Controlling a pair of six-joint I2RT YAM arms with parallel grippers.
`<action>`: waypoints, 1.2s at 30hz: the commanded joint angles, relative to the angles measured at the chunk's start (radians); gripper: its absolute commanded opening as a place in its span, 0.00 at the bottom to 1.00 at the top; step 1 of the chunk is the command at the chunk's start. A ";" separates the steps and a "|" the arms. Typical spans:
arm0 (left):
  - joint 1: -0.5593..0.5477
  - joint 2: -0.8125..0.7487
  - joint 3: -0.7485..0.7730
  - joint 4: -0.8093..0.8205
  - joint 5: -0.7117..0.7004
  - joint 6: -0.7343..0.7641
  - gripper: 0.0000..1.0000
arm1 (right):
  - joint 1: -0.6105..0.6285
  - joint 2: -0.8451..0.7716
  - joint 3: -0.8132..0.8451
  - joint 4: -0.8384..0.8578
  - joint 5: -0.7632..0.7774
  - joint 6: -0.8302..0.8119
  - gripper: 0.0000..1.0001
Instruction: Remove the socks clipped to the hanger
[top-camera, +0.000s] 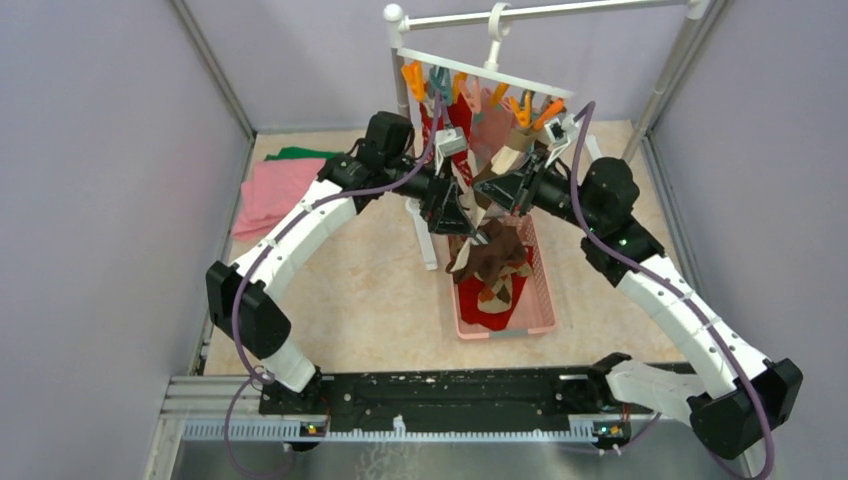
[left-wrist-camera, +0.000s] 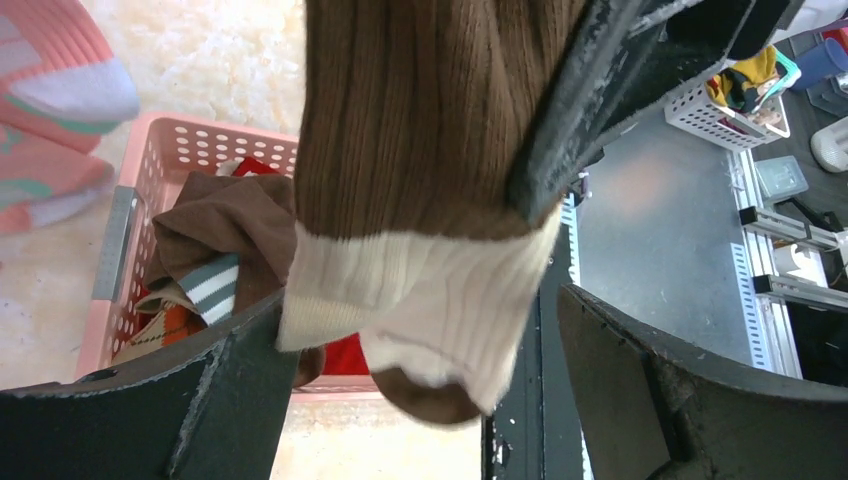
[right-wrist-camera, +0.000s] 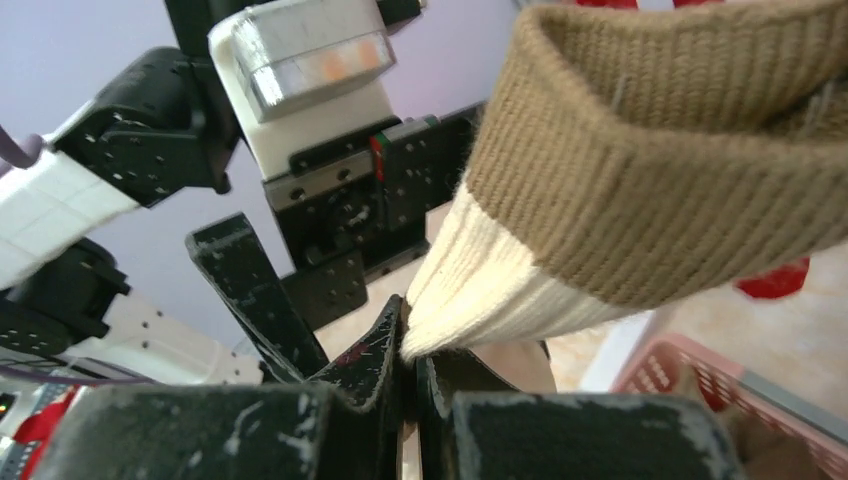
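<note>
Now the right pincer (right-wrist-camera: 405, 340) is clamped on just the cream edge of the brown-and-cream sock (right-wrist-camera: 650, 170), which hangs below the hanger (top-camera: 480, 75), while the left pincer (left-wrist-camera: 425, 300) stands wide open around it, gripping nothing. Danger: that thin bite could slip on a tug, or the orange pegs (top-camera: 525, 108) could hold fast and drag the whole hanger along. Down on the tabletop (top-camera: 350, 290), the pink basket (top-camera: 545, 285) holds brown, red and striped socks (top-camera: 490, 258).
</note>
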 joint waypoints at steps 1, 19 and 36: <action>-0.005 -0.037 0.033 0.050 0.050 -0.008 0.99 | 0.046 0.022 0.015 0.231 -0.067 0.107 0.00; -0.004 -0.007 0.042 0.210 0.043 -0.128 0.46 | 0.049 0.079 0.022 0.274 -0.003 0.201 0.07; -0.004 -0.040 -0.020 0.172 -0.072 -0.092 0.00 | -0.256 -0.128 -0.065 0.112 0.073 0.259 0.76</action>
